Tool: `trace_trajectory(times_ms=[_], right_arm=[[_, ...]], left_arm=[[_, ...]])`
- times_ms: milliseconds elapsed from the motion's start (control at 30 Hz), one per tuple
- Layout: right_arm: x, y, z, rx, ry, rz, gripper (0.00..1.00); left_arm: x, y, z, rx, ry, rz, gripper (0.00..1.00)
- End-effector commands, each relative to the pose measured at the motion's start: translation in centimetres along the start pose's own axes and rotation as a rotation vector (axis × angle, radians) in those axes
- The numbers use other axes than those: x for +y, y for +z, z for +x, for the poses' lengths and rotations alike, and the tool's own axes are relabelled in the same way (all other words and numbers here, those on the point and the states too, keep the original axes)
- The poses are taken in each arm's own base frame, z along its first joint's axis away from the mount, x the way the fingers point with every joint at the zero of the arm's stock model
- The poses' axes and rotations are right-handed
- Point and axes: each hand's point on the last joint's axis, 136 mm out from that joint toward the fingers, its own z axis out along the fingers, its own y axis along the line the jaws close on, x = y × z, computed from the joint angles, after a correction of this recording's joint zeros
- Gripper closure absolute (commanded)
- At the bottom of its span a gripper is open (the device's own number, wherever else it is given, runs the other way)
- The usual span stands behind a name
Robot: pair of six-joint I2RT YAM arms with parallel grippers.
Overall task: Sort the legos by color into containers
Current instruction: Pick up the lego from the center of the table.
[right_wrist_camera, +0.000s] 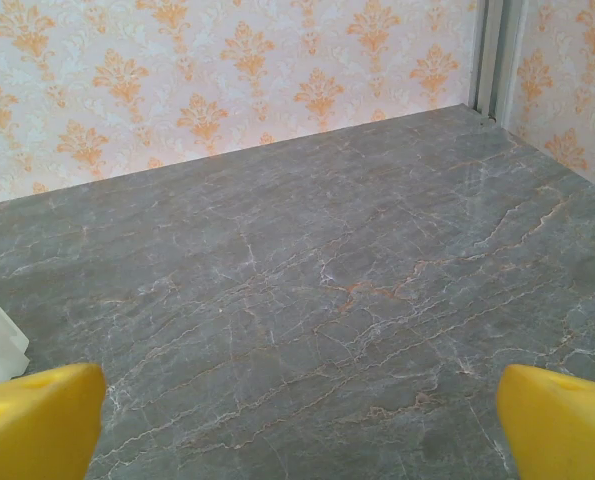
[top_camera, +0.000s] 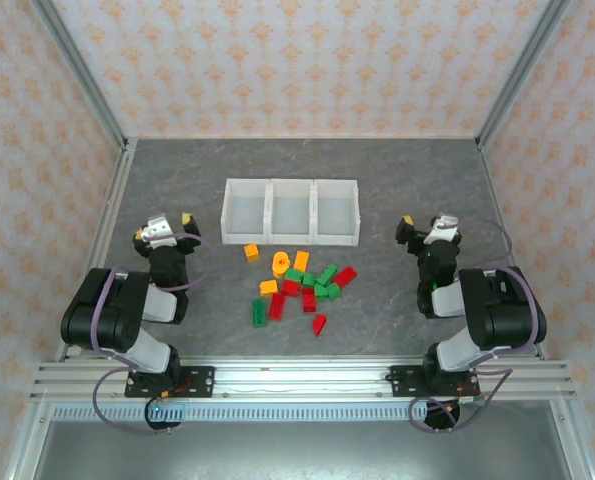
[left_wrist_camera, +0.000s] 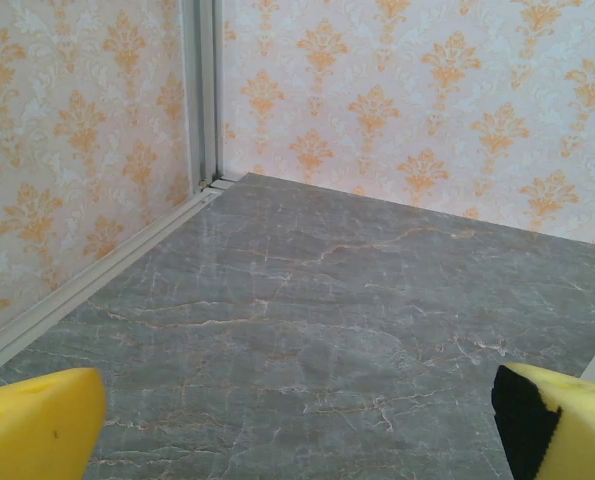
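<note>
1. legos point(top_camera: 299, 283): small red, green and orange-yellow bricks, clustered on grey tabletop point(top_camera: 177, 180), just nearside of containers
2. containers point(top_camera: 291, 211): three joined white translucent bins
3. left jaws, right jaws: spread wide, holding nothing

left pincer point(top_camera: 163, 229) and right pincer point(top_camera: 426, 229) gape wide, both arms folded low.

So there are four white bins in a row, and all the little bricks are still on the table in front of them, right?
Not quite. There are three white bins, not four, joined side by side in a row, as the top external view shows. The rest is right: the bricks all lie on the table in front of them, and the bins look empty.
</note>
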Motion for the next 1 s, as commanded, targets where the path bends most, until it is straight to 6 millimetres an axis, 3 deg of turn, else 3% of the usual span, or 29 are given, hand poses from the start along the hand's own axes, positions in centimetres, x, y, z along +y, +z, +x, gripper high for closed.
trace_trajectory(times_ms=[0,867,967], right_arm=[[0.1,0.3,-1.1,-0.031,-0.006,-0.006,0.00],[-0.4,0.2,-1.4,-0.039,0.024,-0.002,0.00],[-3.0,-0.6,-3.5,-0.087,0.095,0.165,0.00]], left_arm=[[-0.7,0.3,-0.4,-0.009,-0.002,0.029,0.01],[-1.3,0.2,-0.5,-0.010,0.017,0.051,0.01],[-1.7,-0.6,-1.9,-0.041,0.046,0.031,0.01]])
